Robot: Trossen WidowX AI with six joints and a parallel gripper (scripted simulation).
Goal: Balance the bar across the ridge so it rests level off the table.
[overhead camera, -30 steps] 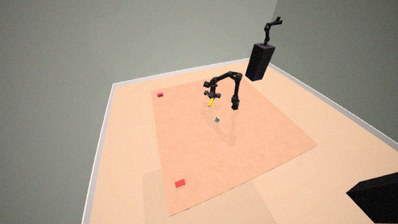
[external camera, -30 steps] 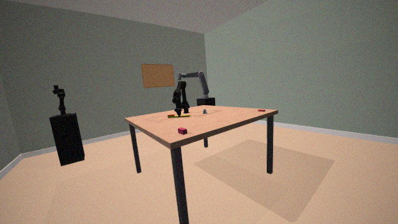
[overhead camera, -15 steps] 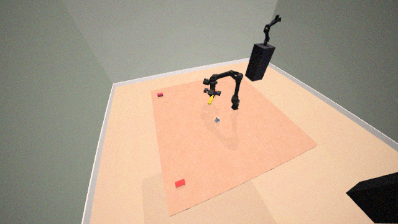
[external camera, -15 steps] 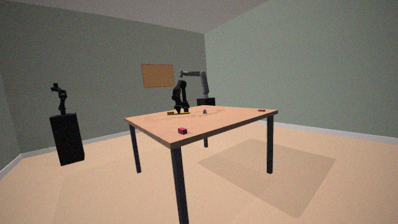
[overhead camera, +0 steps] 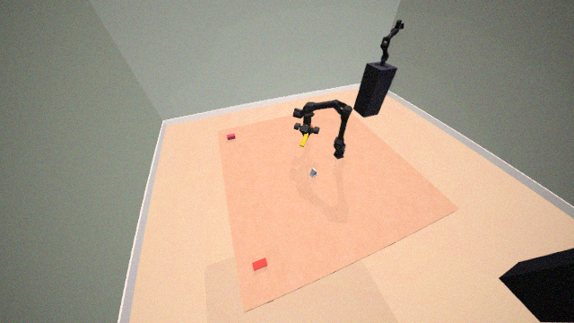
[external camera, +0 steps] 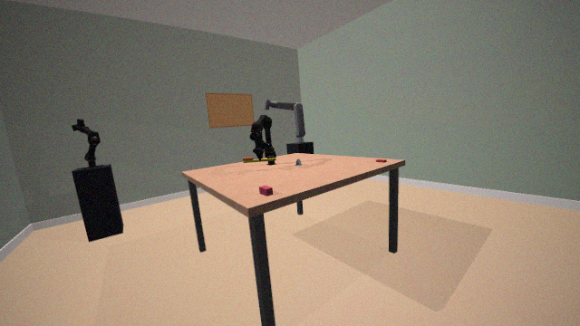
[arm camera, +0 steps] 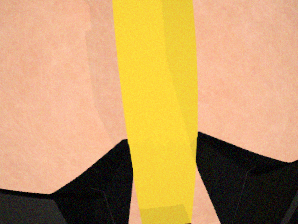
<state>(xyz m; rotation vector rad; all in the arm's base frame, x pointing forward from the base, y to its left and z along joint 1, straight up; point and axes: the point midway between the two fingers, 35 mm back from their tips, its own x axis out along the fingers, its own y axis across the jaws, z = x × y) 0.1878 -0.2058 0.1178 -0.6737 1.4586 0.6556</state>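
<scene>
Gripper (overhead camera: 306, 133) (external camera: 260, 158) (arm camera: 161, 143): I've got the yellow bar (overhead camera: 304, 140) (external camera: 266, 159) (arm camera: 155, 75) pinched, a finger pressed on each long side. Bar is up off the table (overhead camera: 368, 193) (external camera: 335, 171), near the ridge (overhead camera: 313, 172) (external camera: 298, 162) but apart from it; in the top view it sits up and slightly left of the ridge. Looks roughly level from the exterior; can't confirm exact tilt. Orange block (external camera: 247, 159) is at the bar's end farther from the ridge in that view. Ridge is a small grey wedge standing on the tabletop, peak up, carrying nothing. So bar isn't balanced and I haven't let go. My arm (overhead camera: 329, 105) (external camera: 263, 124) arches over from its foot, up and right of the ridge in the top view. Dark red block (overhead camera: 230, 136) (external camera: 265, 190) is well apart from the ridge, up-left in the top view; flat red block (overhead camera: 259, 264) (external camera: 381, 160) is well apart too, down-left there. Exterior, beyond the ridge: grey arm (external camera: 299, 119) and orange wall board (external camera: 230, 110). Well left of the ridge there: another black arm (overhead camera: 385, 43) (external camera: 92, 138) on a black pedestal (overhead camera: 374, 90) (external camera: 97, 204).
</scene>
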